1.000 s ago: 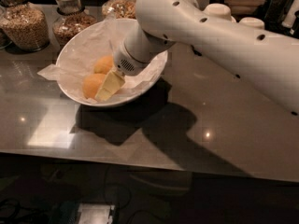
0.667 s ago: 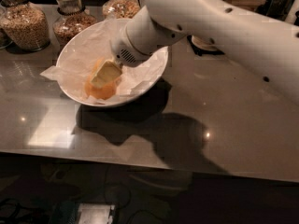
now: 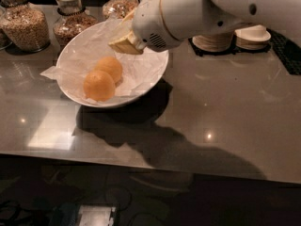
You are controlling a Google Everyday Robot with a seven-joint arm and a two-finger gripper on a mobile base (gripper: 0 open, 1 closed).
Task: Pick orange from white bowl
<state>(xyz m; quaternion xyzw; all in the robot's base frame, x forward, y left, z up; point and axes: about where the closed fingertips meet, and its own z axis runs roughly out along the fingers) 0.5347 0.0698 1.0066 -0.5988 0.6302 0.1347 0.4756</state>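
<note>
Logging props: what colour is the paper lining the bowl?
White paper, camera view; end effector above the white bowl.

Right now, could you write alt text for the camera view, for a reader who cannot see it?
The robot's tool hangs over the far side of the white bowl, above two oranges lying side by side on crumpled paper. The bowl stands on a glossy grey counter, with glass jars behind it.
</note>
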